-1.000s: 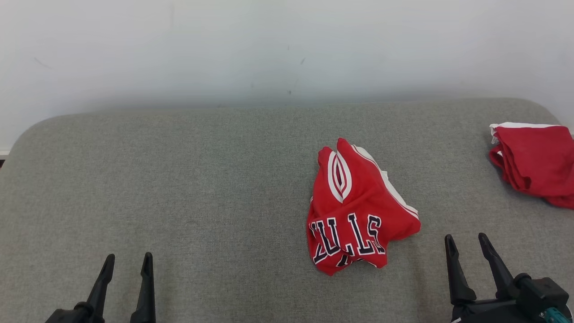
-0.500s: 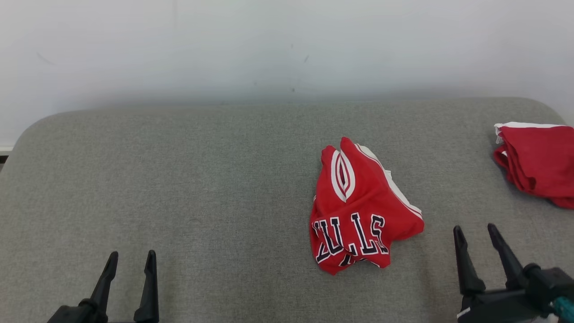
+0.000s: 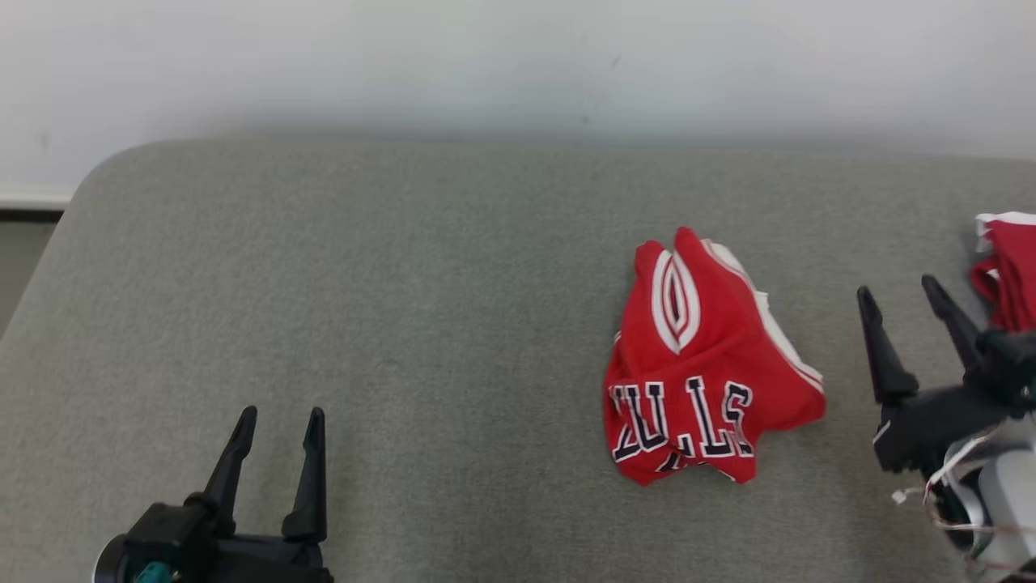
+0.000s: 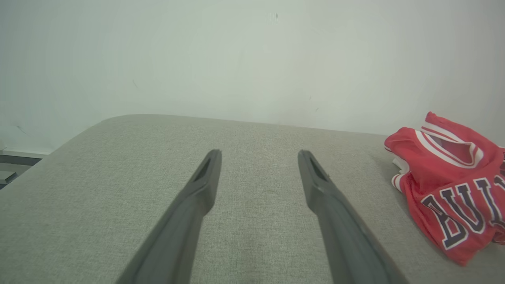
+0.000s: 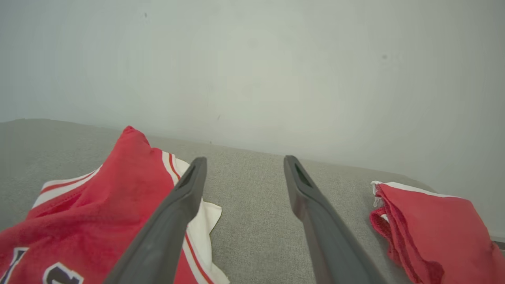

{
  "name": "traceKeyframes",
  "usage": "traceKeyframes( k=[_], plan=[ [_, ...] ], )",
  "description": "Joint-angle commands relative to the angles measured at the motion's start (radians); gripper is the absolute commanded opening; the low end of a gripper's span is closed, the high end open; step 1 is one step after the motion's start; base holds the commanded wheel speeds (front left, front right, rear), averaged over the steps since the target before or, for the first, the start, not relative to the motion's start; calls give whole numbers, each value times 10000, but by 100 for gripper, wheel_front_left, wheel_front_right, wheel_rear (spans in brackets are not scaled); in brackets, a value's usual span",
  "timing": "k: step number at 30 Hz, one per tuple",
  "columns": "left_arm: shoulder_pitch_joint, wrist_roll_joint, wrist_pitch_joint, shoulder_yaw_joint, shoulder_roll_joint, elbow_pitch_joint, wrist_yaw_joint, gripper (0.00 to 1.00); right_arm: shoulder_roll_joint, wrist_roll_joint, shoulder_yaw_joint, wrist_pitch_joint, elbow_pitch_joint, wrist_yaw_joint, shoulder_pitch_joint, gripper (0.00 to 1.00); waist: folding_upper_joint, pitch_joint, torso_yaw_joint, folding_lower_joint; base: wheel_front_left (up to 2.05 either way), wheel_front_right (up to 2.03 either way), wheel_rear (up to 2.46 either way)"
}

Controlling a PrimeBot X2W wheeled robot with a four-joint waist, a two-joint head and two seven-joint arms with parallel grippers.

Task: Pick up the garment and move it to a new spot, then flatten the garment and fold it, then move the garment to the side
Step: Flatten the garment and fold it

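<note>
A red jersey [image 3: 704, 364], crumpled into a lumpy heap with white trim and dark block lettering, is laid right of the middle of the grey woven cushion [image 3: 405, 283]. Over the cushion's near left, the left gripper [image 3: 281, 414] is held with its tapered dark fingers spread apart and empty. Over its right side the right gripper [image 3: 898, 288] is held likewise. A folded red cloth [image 3: 1008, 267] is set at the cushion's right edge.

In the head view, the padded surface [image 3: 405, 283] spreads across the middle and lower frame, with the wall [image 3: 486, 65] behind it along the top. The crumpled garment [image 3: 704, 372] lies on the surface, right of centre. A folded garment [image 3: 1008, 267] lies at the right edge. The right gripper [image 3: 897, 286] stands between the two, and the left gripper [image 3: 283, 413] is at the lower left, well apart from both.
</note>
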Motion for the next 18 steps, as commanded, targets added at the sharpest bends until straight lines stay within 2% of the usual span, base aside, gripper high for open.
traceKeyframes(
  k=[1,9,18],
  plan=[
    [-207,108,-5,-72,-65,18,-3,100,-204,102,199,53,368,-28,-415,100,0,580,555,-1,0,0,0],
    [-726,32,-5,-307,-225,188,-44,100,-753,474,1103,305,2276,-28,-2030,100,0,1356,1264,-1,0,0,0],
    [-1062,-49,-5,-366,-327,389,-71,100,-886,1250,2587,692,4382,-28,-3111,100,0,1688,1782,-1,0,0,0]
  ],
)
